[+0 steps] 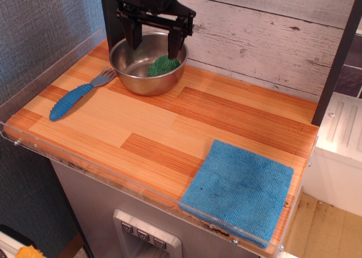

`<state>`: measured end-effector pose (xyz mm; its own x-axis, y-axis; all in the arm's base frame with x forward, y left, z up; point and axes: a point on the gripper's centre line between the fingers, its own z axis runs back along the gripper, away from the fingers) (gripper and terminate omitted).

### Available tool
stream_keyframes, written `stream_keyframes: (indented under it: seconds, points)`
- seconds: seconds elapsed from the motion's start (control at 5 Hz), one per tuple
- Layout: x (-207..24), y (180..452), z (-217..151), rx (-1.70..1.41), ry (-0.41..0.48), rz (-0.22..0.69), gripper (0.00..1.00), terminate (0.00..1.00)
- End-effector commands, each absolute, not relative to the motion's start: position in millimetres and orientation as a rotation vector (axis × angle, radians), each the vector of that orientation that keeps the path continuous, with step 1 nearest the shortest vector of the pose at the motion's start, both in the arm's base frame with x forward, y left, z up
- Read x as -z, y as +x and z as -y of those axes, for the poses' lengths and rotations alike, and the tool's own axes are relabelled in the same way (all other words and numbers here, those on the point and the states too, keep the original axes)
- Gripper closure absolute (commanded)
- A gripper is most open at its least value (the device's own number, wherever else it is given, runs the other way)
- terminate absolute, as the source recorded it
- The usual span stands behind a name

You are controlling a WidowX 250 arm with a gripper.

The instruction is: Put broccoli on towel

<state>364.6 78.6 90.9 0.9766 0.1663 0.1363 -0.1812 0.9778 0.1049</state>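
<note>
Green broccoli (163,65), flat blue towel (240,190)

Gripper (155,44): all black, matte, boxy. Two flat, straight fingers (136,36), squared tips, hanging from horizontal crossbar. Crossbar angular, sloped shoulders toward each end, thin pale line along lower edge. Small bright screw or bolt head at right end of crossbar. Dark block-shaped body above centre, cut off by top edge. No markings legible.
</note>
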Motion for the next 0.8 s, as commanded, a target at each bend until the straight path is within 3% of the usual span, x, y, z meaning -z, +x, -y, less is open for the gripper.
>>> stream_keyframes:
  seconds: [0.0, 0.6]
  points:
    - [-92, 384, -102, -0.231, 0.145, 0.141, 0.00, 0.00]
    - [-63, 398, -123, -0.269, 0.141, 0.058, 0.00, 0.00]
